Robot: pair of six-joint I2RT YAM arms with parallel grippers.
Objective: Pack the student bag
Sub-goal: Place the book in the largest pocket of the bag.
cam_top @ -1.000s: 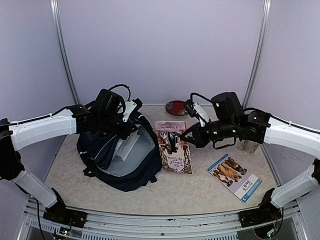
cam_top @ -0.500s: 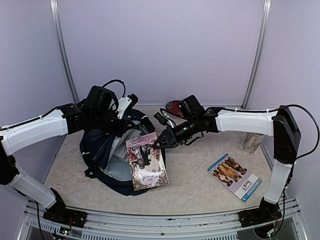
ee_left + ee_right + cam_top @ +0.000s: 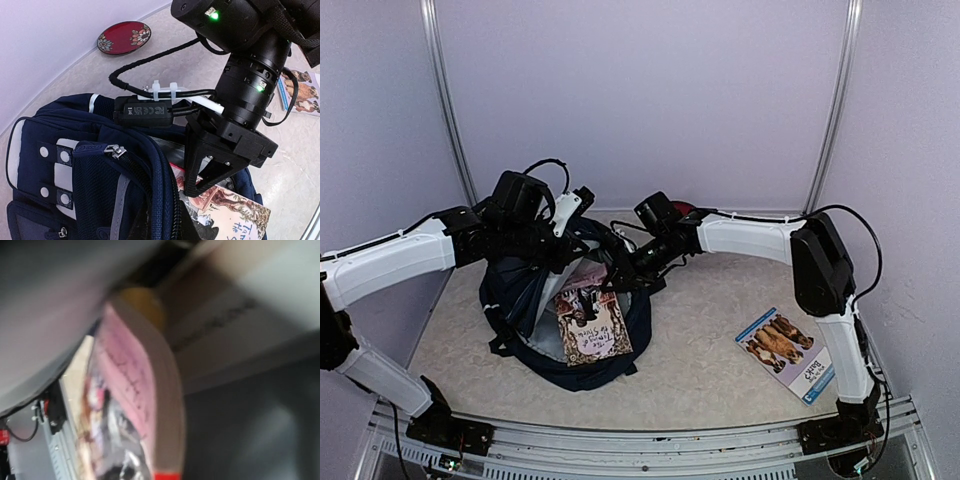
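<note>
Pale speckled tabletop [image 3: 700, 340], lilac booth walls all round, so nothing fancy for a backdrop. The right gripper [image 3: 607, 284] was seen clamped on the top edge of a pink-covered book [image 3: 592, 328], which was held at a slant beneath it with the cover turned up. Right under that gripper and spreading away toward the other arm, the student bag [image 3: 518, 292] was laid on its back with the mouth gaping and the grey lining shown. The left gripper [image 3: 560, 262] was parked at the bag's upper rim, just across the opening from the right one; whether anything was actually pinched there couldn't be told, since its fingers were lost against the dark fabric.

Step-wise, the book looked to be halfway fed into the main compartment. Next, it would probably need to be tipped lower and slid deeper before being let go, with the rim kept out of the way.

As for text: scrawly lettering was printed on the book cover but couldn't be read. A blue booklet [image 3: 788, 353] well off to the right of the right gripper had small print, also unreadable. A red plate [image 3: 124, 37] was left beyond it.
</note>
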